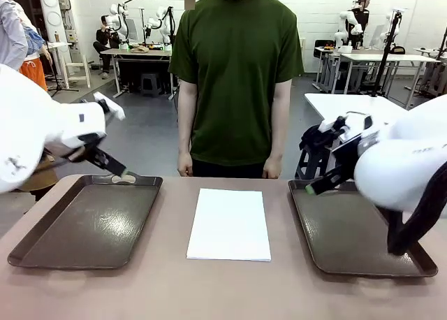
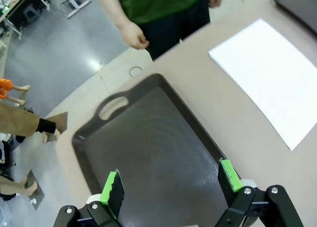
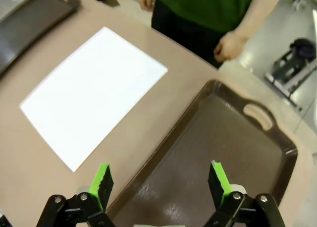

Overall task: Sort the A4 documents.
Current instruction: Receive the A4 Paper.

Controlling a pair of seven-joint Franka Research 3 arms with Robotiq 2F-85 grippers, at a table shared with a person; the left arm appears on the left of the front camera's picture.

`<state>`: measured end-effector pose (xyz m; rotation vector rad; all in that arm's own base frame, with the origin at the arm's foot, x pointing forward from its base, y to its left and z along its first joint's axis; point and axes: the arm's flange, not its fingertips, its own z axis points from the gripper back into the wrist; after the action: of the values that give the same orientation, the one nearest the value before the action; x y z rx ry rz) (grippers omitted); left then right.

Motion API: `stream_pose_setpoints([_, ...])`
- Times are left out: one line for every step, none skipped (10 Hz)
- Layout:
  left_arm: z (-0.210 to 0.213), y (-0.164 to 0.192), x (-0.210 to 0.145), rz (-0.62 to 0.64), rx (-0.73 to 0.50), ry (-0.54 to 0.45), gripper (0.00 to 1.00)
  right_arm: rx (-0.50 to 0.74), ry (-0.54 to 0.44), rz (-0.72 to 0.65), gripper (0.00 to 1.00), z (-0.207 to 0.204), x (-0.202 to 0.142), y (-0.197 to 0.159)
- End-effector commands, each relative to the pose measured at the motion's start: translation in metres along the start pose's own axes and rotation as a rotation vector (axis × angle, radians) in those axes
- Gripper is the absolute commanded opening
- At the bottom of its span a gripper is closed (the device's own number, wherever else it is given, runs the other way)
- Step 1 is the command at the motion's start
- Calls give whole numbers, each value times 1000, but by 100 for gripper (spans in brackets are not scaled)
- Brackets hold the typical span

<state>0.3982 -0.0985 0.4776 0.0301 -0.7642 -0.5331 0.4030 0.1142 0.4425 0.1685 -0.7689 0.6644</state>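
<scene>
We saw A4 documents (image 1: pixel 229 224) flat on desk (image 1: pixel 230 292): thin, floppy, slippery. We judged edge pinch best. Our left hand (image 2: pixel 168 180) and right hand (image 3: pixel 161 180) gaped, empty.

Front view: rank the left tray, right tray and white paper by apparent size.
1. Left tray and right tray: about alike, the latter partly behind the right arm, so unranked.
2. A4 documents: smallest.

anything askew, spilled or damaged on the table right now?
Nothing stands out. The thin white A4 documents lie flat and square between the two dark brown handled trays; left gripper and right gripper hover open, one over each tray.
</scene>
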Motion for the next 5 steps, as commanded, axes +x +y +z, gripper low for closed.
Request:
stream_pose_setpoints([53,-10,-84,26,-74,-68,100,135,-118,20,100,39,-79,-26])
stream_pose_setpoints([64,-4,-91,43,-110,-96,100,173,-181,4,100,53,-90,-41])
stream_pose_setpoints([73,-1,-99,60,-155,-125,100,164,-223,-16,100,70,-103,-54])
stream_pose_setpoints([77,0,-104,68,-193,-139,100,149,-255,-34,100,81,-111,-61])
stream_pose_setpoints([78,5,-112,79,-247,-156,100,177,-321,-33,100,91,-117,-64])
